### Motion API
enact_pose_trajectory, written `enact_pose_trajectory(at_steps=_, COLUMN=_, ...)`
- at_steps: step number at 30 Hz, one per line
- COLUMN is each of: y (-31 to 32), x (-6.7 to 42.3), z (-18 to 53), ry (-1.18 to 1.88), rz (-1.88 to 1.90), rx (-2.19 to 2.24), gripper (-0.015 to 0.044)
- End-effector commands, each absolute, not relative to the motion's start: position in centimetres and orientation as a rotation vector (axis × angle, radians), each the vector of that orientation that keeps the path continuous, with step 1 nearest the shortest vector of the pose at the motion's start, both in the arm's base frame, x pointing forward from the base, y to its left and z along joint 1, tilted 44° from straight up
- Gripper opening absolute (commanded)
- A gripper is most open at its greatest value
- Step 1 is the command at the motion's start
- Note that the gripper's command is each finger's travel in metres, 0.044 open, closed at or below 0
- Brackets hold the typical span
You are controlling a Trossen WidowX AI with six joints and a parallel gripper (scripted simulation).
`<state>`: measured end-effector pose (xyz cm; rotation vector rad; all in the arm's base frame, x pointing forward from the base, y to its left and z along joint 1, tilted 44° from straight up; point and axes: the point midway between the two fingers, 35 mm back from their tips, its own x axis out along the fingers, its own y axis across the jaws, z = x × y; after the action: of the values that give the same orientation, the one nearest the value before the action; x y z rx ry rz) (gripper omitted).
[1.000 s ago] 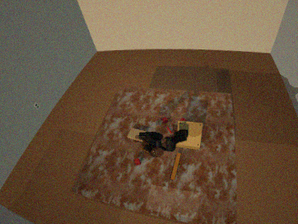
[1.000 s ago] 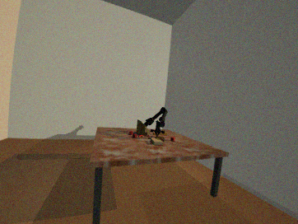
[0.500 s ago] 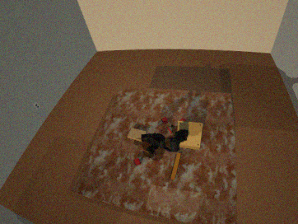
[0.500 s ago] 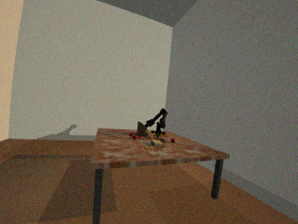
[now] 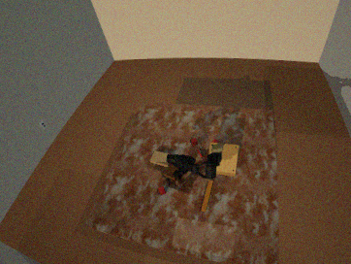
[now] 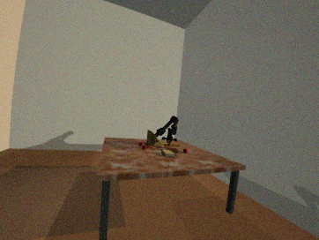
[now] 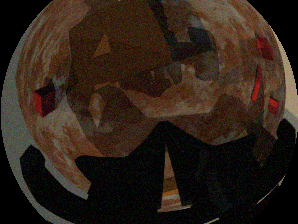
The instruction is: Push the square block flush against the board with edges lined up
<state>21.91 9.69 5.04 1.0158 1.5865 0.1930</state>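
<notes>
My gripper (image 7: 163,125) (image 6: 169,145) is shut and empty, pointing down close above the table. In the wrist view, bare table shows between its tips and the shaded brown wood ahead. The board (image 5: 159,158) (image 6: 167,153) (image 7: 137,30) is pale where lit in the top and exterior views; the arm covers its right end in the top view. The square block (image 7: 82,57) seems to be the left part of the dark wood, close against the board. Shadow hides the seam, so I cannot tell whether a whole side touches or an edge is even.
A red block (image 5: 162,190) (image 6: 185,151) (image 7: 45,101) lies to the wrist view's left. Another red block (image 5: 194,141) (image 7: 265,48) and a thin red strip (image 7: 256,85) lie to its right. A yellow plate (image 5: 230,157) is by the arm's base; an orange strip (image 5: 207,196) lies nearby.
</notes>
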Motion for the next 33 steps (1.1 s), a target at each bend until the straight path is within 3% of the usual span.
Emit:
enact_pose_trajectory(at_steps=1, y=8.5, x=21.8, z=6.8, ry=1.573, rz=0.207, rx=1.016, gripper=0.0)
enact_pose_trajectory(at_steps=33, y=10.5, x=27.1, z=9.8, ry=1.248, rz=0.833, rx=0.282, gripper=0.0)
